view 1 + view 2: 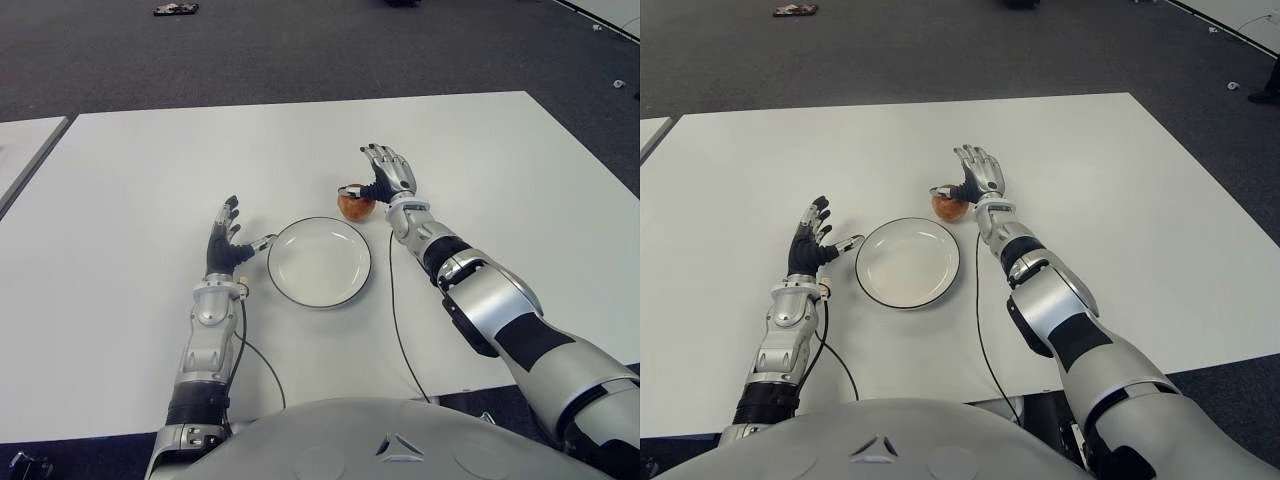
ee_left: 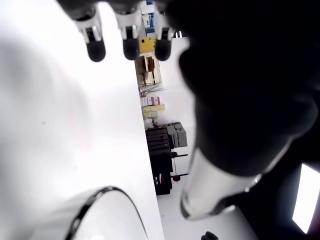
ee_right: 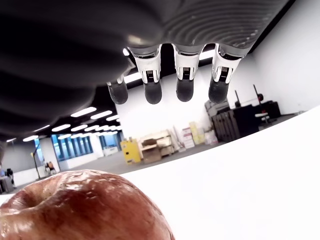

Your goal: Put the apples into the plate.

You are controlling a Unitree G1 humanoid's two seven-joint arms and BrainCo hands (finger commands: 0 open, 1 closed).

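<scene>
One red-yellow apple (image 1: 355,206) stands on the white table just beyond the far right rim of the empty white plate (image 1: 320,265). My right hand (image 1: 382,172) is at the apple's right side, fingers (image 3: 152,90) stretched out above it and the thumb near its top; it does not grip the apple (image 3: 80,207). My left hand (image 1: 228,238) shows at the plate's left side with its fingers (image 2: 130,47) spread and nothing in them. The plate's dark rim (image 2: 90,205) appears in the left wrist view.
The white table (image 1: 150,160) stretches wide to both sides. Thin black cables (image 1: 398,320) run from both wrists toward its front edge. A second table (image 1: 20,145) adjoins at the far left. Dark carpet (image 1: 300,50) lies beyond the far edge.
</scene>
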